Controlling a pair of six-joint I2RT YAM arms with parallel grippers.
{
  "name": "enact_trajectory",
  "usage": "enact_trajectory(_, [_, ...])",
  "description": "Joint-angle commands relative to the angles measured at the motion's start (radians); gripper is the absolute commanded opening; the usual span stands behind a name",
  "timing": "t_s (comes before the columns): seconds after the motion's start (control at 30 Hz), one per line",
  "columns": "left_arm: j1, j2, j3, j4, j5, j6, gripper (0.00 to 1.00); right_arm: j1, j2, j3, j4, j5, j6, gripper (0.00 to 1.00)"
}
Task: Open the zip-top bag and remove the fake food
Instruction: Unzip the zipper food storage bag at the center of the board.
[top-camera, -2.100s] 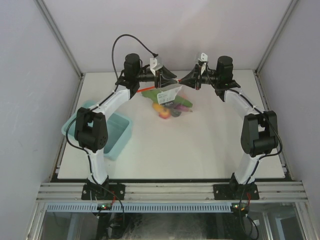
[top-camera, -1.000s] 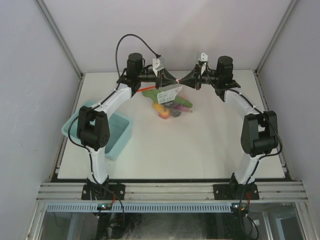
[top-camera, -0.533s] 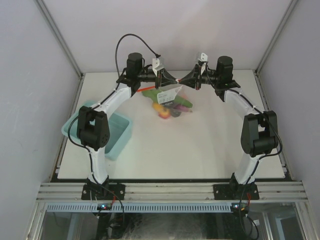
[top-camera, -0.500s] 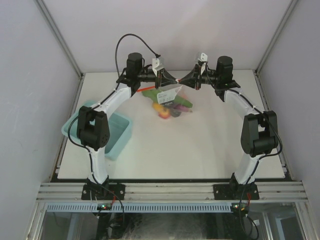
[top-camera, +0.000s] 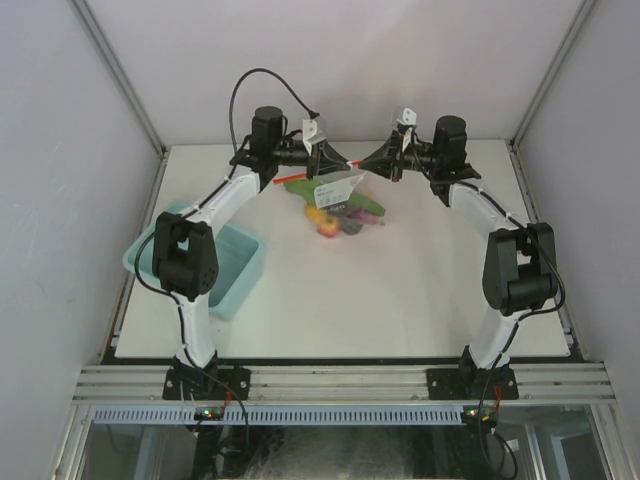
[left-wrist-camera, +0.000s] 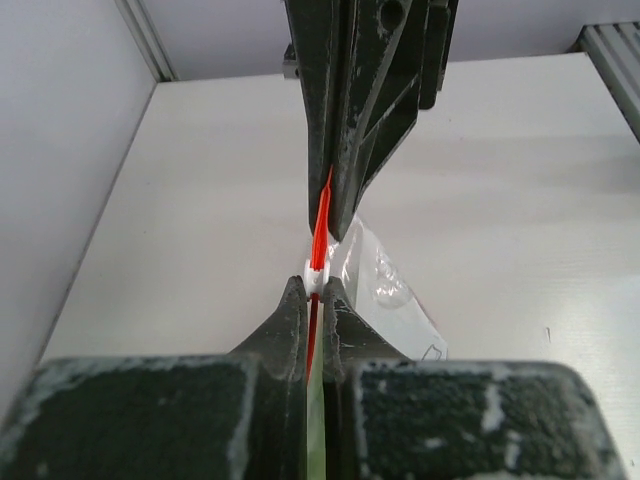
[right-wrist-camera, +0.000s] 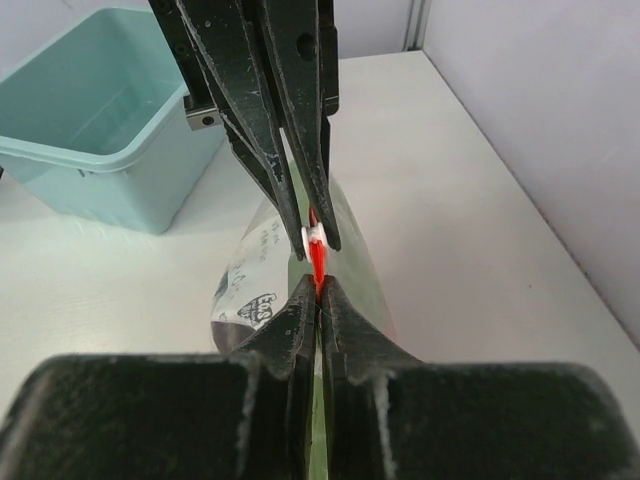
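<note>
Currently the left gripper is clamped on the white slider of the zip-top bag. The right gripper faces it tip to tip, pinched shut on the red zip strip just beside the slider. The strip's long axis runs left-right, in line with both sets of fingers, and its free length passes under the left wrist. The bag hangs below the pinch over the far middle of the table, with the fake food low in it. Judgement: the slider must travel left, away from the right gripper. Both arms reach forward with wrists turned inward, roughly level.
</note>
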Motion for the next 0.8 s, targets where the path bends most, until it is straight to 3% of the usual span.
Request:
enact_trajectory(0.0, [0.03, -0.008, 0.069, -0.216, -0.075, 0.184, 0.0, -0.022, -0.077, -0.005, 0.062, 0.012, 0.03, 0.0])
enact_trajectory(0.13, [0.039, -0.008, 0.09, -0.31, -0.125, 0.249, 0.0, -0.028, -0.086, -0.015, 0.079, 0.034, 0.044, 0.0])
enact_trajectory(0.5, [0.059, -0.033, 0.07, -0.31, -0.146, 0.253, 0.0, -0.035, -0.12, -0.038, 0.102, 0.139, 0.074, 0.0])
enact_trajectory(0.77, [0.061, -0.078, 0.006, -0.179, -0.137, 0.164, 0.0, -0.037, -0.122, -0.037, 0.13, 0.189, 0.139, 0.0])
